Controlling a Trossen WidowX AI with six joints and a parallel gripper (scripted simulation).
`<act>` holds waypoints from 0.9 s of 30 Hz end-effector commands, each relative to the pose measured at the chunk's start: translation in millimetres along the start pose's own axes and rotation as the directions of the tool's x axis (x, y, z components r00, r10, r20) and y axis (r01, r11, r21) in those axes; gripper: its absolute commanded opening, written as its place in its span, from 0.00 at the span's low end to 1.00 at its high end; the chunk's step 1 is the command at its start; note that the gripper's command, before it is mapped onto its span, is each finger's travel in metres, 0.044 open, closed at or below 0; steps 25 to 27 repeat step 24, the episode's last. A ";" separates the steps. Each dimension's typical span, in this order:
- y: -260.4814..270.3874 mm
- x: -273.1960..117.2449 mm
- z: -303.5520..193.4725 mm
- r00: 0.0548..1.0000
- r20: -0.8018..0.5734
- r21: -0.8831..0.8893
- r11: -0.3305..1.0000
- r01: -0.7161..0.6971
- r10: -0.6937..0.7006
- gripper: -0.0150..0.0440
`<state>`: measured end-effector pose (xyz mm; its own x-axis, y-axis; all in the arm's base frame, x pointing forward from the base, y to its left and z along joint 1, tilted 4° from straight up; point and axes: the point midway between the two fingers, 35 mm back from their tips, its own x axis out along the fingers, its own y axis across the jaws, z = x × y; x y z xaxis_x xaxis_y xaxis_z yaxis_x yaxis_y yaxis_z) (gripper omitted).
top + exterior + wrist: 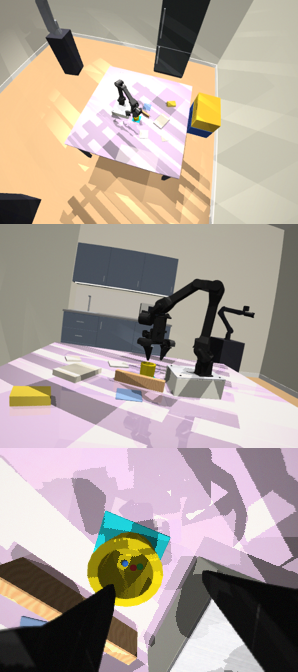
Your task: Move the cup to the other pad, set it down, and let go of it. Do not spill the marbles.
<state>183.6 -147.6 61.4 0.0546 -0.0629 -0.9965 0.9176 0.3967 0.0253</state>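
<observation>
The yellow cup (136, 117) (147, 370) (120, 579) stands upright on the cyan pad (136, 121) (112, 528). Inside it lie a blue marble (124, 563), a dark red marble (133, 568) and a green marble (140, 567). My gripper (155, 359) (158, 582) is open and empty, with its fingertips a little above the cup's rim. In the exterior view the fingers are offset toward the robot base. The blue pad (147, 106) (129, 394) (31, 621) lies bare across the wooden bar. The cup's foot is partly hidden in the exterior view.
The wooden bar (145, 113) (139, 381) (117, 634) stands between the pads. The grey robot base (197, 386) (167, 640) is close beside the cup. A flat beige box (161, 121) (77, 372), a yellow block (171, 103) (30, 396) and pale tiles (143, 134) (118, 364) lie farther off.
</observation>
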 end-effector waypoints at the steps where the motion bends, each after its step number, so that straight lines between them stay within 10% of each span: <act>1: 0.5 -5.5 1.0 1.000 0.002 0.000 1.000 -0.001 0.001 1.00; 27: -1.1 -59.7 0.9 1.000 0.006 0.000 1.000 -0.002 0.002 1.00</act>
